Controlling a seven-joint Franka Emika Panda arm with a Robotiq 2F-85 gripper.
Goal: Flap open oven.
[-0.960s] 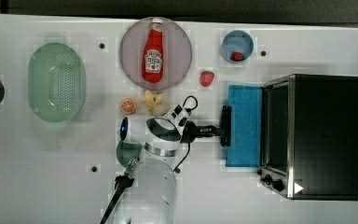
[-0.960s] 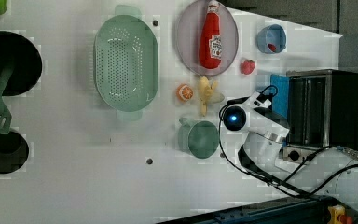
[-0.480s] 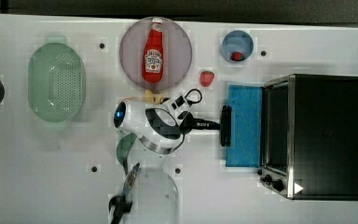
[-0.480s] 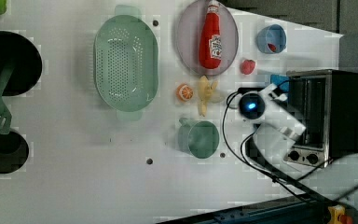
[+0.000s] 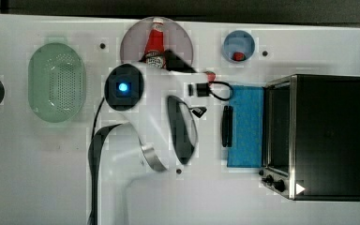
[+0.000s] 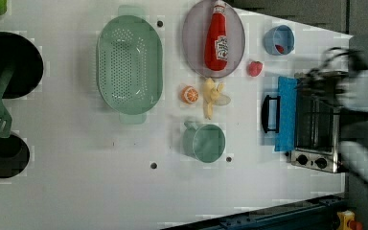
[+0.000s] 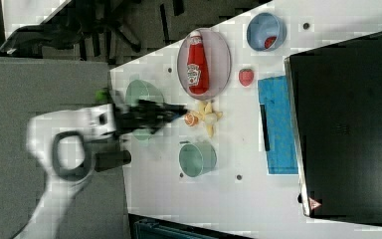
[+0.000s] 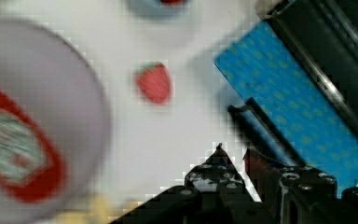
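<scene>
One black oven (image 5: 328, 136), blue door (image 5: 246, 126) flapped flat, black handle (image 5: 226, 125)

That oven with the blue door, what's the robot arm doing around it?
The oven already has its blue door folded down flat onto the white table, black handle facing outward. The robot arm hangs above the table next to the door, and its gripper is off the handle and holds nothing. A ketchup bottle on a plate, a strawberry and a green colander sit untouched nearby.

Oven (image 5: 328, 136) door lies folded flat; arm (image 5: 154, 122) apparently clear of it.
</scene>
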